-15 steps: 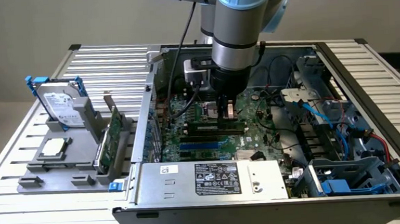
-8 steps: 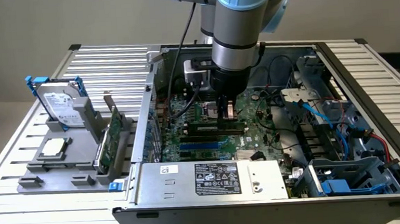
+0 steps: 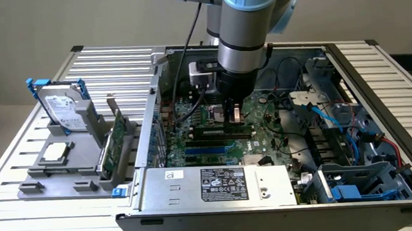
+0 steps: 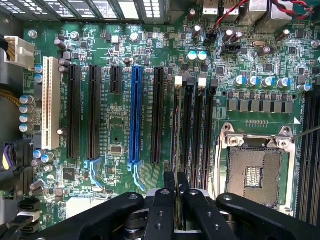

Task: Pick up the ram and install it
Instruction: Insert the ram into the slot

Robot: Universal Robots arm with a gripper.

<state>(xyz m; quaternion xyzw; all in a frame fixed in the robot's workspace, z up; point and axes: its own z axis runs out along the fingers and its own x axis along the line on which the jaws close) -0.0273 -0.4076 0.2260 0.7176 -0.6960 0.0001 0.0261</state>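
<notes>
I had the claw (image 4: pixel 176 179) pinched narrow, its two black fingers (image 4: pixel 166 200) clamped on the ram (image 4: pixel 177 210). From the wrist camera the ram showed edge-on as a thin dark strip between them. The claw hung low inside the open computer case (image 3: pixel 375 78), right over the bank of black memory slots (image 4: pixel 195 135) on the green motherboard (image 4: pixel 115 130); I couldn't tell whether the stick's edge touched a slot.

Just beside those slots sat the empty CPU socket (image 4: pixel 255 175) in its metal frame. On their other side ran black expansion slots, one blue slot (image 4: pixel 135 115) and a white one (image 4: pixel 50 102).

In the exterior view the silver power supply (image 3: pixel 218 184) lay at the case's near edge. Out on the slatted table (image 3: pixel 110 62), at the exterior view's left, a grey holder kept a hard drive (image 3: pixel 62 111) upright, a green expansion card (image 3: pixel 115 145) on edge and a square silver CPU chip (image 3: pixel 54 152) lying flat.
</notes>
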